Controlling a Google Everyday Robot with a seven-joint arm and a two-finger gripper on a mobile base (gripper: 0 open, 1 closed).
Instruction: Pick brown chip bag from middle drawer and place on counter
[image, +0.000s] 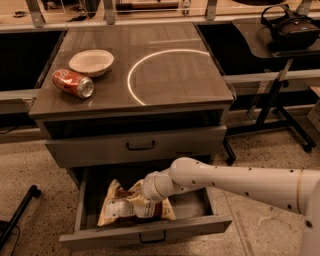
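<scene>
The brown chip bag (119, 209) lies crinkled in the open middle drawer (145, 235), toward its left and front, with its white panel facing up. My gripper (138, 196) reaches down into the drawer from the right and sits on the bag's top right part, touching it. The white arm (235, 182) stretches across the drawer's right side and hides part of its inside. The counter (170, 75), with its white circular arc, is above.
A red soda can (73, 83) lies on its side and a pale bowl (91, 61) stands at the counter's left. The shut upper drawer (140, 145) is just above the open one. A side table with a headset (290, 27) stands at the right. A black leg (17, 215) lies on the floor at the left.
</scene>
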